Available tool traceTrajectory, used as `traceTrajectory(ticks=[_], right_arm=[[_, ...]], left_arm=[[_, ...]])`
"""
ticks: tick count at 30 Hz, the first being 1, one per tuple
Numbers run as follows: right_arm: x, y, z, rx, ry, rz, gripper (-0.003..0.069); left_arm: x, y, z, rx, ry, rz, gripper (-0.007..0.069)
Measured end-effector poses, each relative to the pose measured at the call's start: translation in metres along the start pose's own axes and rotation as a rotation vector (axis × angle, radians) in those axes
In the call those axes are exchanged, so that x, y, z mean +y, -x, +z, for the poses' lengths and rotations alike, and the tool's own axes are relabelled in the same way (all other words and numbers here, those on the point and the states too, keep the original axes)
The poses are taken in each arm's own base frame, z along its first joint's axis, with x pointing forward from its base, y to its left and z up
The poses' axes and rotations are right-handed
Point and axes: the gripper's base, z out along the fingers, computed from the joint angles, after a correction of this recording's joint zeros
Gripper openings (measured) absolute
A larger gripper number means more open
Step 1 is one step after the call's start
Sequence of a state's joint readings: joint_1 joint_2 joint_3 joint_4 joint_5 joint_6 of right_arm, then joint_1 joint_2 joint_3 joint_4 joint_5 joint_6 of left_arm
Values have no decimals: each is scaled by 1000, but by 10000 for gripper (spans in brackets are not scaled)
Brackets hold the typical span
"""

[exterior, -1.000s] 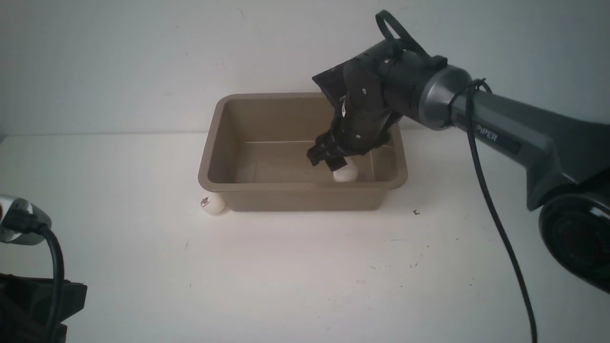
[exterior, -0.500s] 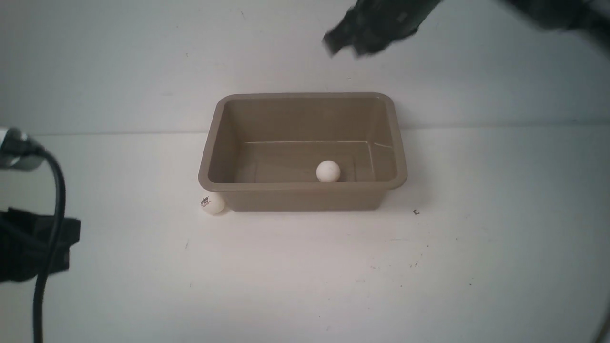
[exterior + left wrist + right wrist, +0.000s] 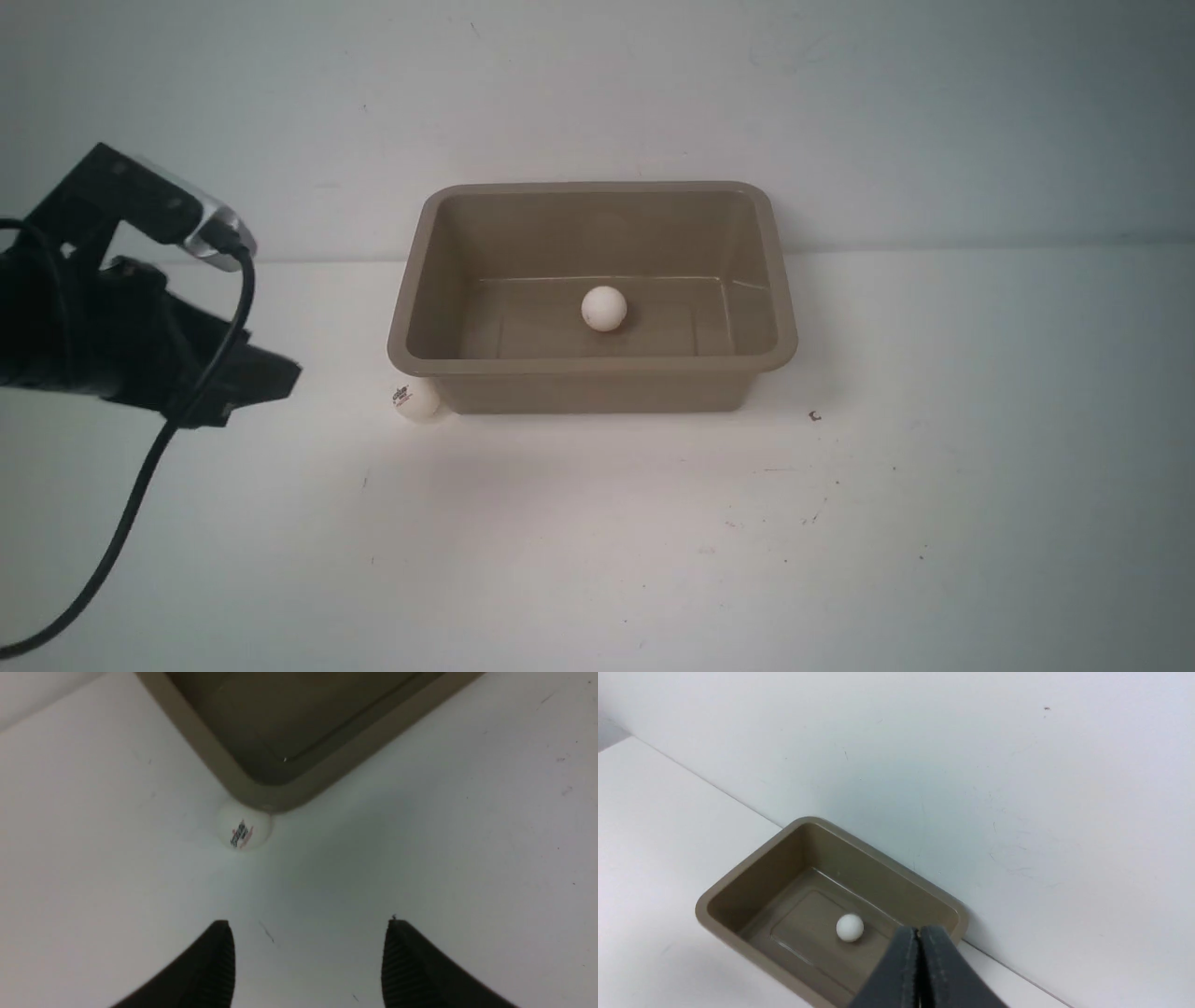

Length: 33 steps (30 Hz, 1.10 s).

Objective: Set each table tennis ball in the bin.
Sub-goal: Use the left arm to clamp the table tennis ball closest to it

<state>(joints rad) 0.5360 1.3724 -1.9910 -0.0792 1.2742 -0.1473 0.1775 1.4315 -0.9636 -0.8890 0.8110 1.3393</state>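
The taupe bin [image 3: 420, 271] stands at the back of the table against the wall. One white ball [image 3: 603, 309] lies on its floor near the middle; it also shows in the right wrist view [image 3: 850, 927]. The second ball [image 3: 415, 399], with a dark logo, rests on the table touching the bin's front left corner, as in the left wrist view [image 3: 243, 825]. My left gripper [image 3: 308, 926] is open and empty, above the table, short of that ball; in the front view it is at the left [image 3: 266, 378]. My right gripper [image 3: 918, 931] is shut and empty, high above the bin [image 3: 717, 891], out of the front view.
A black cable [image 3: 140, 485] hangs from the left arm down to the frame's lower left. The white wall stands right behind the bin. Small dark specks mark the table [image 3: 815, 416] in front of the bin.
The right gripper let go of the ball in the bin, rose and left the front view. The ball rolled toward the bin's middle. The left arm moved in level toward the outside ball.
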Motion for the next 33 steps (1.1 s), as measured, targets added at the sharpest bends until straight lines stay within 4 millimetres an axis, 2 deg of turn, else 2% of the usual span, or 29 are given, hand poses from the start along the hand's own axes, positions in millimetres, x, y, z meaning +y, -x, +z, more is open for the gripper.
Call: traceTrajectory(ticks=[2, 3, 4, 8, 14, 18, 24, 33], right_arm=[[1, -17, -20, 14, -3, -6, -16], [1, -21, -23, 21, -3, -7, -16], [4, -40, -32, 55, 1, -11, -16], [9, -85, -63, 84, 9, -13, -17], [15, -132, -107, 38, 15, 17, -18], [19, -158, -138, -29, 21, 79, -18], [21, -177, -155, -70, 21, 153, -18], [23, -179, -154, -69, 41, 183, -18]], left_arm=[[7, 1, 10, -17, -17, 51, 388], [8, 2, 12, -23, -21, 58, 388], [13, 1, 20, -25, -34, 100, 388], [23, -11, 44, 2, -78, 204, 388], [33, -28, 76, -1, -133, 263, 388], [44, -38, 98, -30, -114, 214, 388], [57, -42, 121, -46, -99, 154, 388], [54, -32, 146, -38, -114, 198, 388]])
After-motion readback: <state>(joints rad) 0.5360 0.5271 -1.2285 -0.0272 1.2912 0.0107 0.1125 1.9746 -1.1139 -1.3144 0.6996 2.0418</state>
